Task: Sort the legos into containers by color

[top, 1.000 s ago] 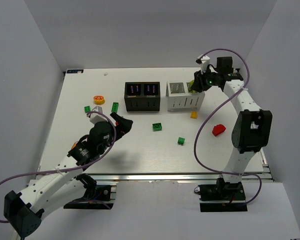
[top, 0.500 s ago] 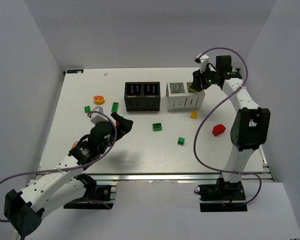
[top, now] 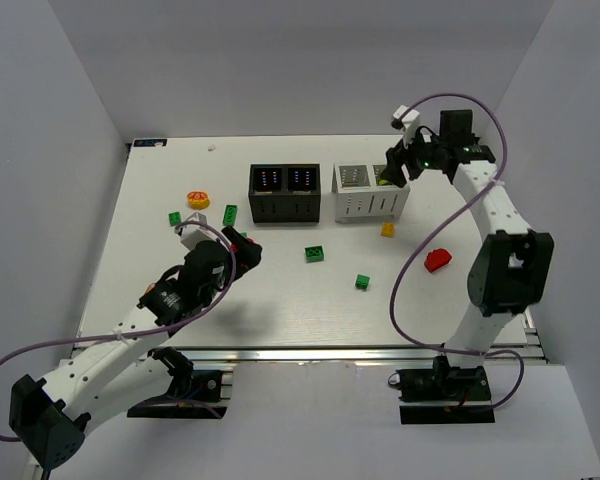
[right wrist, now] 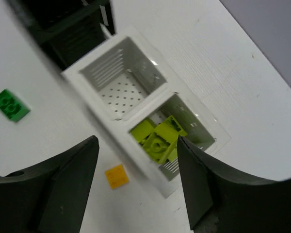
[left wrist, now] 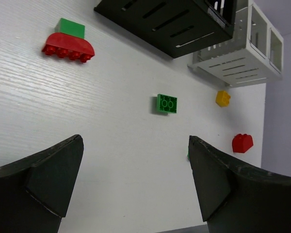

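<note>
Right wrist view: the right hand (right wrist: pixel 137 141) hangs with its jaws spread and nothing between them, directly above the white container (right wrist: pixel 106 68). Lime legos (right wrist: pixel 157 138) lie in the compartment just beneath the gap. An orange-yellow brick (right wrist: pixel 117 176) sits on the table (right wrist: pixel 208 58) below the hand, against the container's outer wall. The left hand (left wrist: pixel 136 141) is wide open and empty over the table. A green brick (left wrist: pixel 167 104) lies ahead of its gap, with a red rounded brick (left wrist: pixel 68 44) farther ahead to its left and the black container (left wrist: pixel 165 24) beyond.
</note>
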Robot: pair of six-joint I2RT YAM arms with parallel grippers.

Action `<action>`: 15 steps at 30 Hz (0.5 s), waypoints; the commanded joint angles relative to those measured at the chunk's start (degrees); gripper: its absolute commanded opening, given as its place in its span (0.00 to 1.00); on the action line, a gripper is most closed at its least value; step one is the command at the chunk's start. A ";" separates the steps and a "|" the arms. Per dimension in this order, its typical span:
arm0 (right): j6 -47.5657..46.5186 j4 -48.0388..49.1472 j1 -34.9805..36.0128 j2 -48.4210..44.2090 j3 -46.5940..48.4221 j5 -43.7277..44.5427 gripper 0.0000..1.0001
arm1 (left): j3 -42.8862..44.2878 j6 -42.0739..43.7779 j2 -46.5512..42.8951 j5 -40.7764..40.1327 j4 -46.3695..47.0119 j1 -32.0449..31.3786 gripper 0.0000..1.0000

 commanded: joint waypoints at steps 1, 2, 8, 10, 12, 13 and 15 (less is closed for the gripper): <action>-8.11 0.58 -0.25 -11.54 -4.87 -9.97 0.72 | 4.45 0.81 0.11 -4.24 -6.26 1.13 0.98; -9.25 1.98 -0.25 -13.30 -9.76 -11.39 0.75 | 6.20 0.98 0.37 -4.42 -8.62 1.84 0.98; -11.64 5.60 -0.25 -25.35 -23.69 -17.99 0.89 | 14.47 8.18 6.86 5.23 -14.43 14.83 0.97; -10.59 6.48 -0.16 -28.08 -28.08 -18.78 0.89 | 18.42 11.51 11.07 10.14 -15.58 20.18 0.96; -9.79 6.14 -0.16 -29.31 -30.37 -18.78 0.89 | 21.58 13.55 13.63 12.88 -15.94 23.28 0.94; -9.70 5.35 -0.16 -29.40 -30.64 -18.52 0.89 | 22.47 14.95 14.77 14.03 -16.11 24.77 0.93; -9.35 4.55 -0.16 -30.19 -31.34 -17.73 0.89 | 24.14 16.01 17.68 16.49 -16.46 28.20 0.91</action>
